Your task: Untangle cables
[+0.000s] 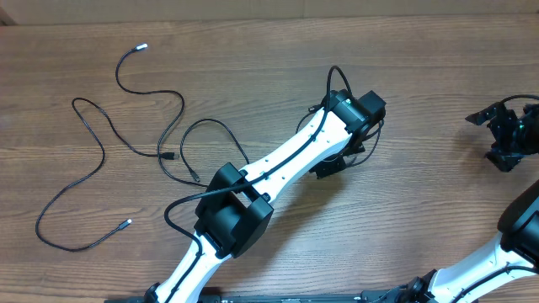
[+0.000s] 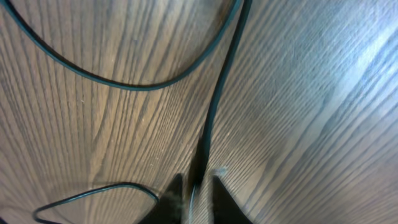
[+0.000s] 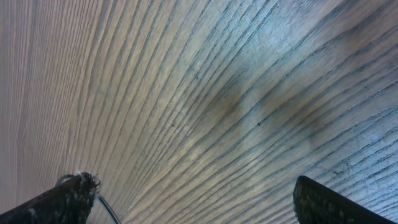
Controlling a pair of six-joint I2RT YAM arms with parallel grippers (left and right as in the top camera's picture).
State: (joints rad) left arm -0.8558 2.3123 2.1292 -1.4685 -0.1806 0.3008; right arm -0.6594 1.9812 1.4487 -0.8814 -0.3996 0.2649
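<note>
Several thin black cables (image 1: pixel 126 126) wind over the left part of the wooden table, two with silver tips (image 1: pixel 141 47). My left gripper (image 1: pixel 333 166) sits low over the table's middle, under its wrist. In the left wrist view a black cable (image 2: pixel 214 106) runs straight up from between the left gripper's (image 2: pixel 198 182) fingertips. The jaws stand a narrow way apart, with a sliver of wood showing beside the cable. A second cable (image 2: pixel 124 84) curves across above. My right gripper (image 1: pixel 505 135) is at the far right, wide open over bare wood (image 3: pixel 193 205).
The left arm (image 1: pixel 278 164) lies diagonally across the table's middle with its own thicker black wires looped at the wrist (image 1: pixel 337 80). A small cable loop (image 2: pixel 93 190) lies left of the left fingers. The right arm's base link (image 1: pixel 522 223) sits at the lower right.
</note>
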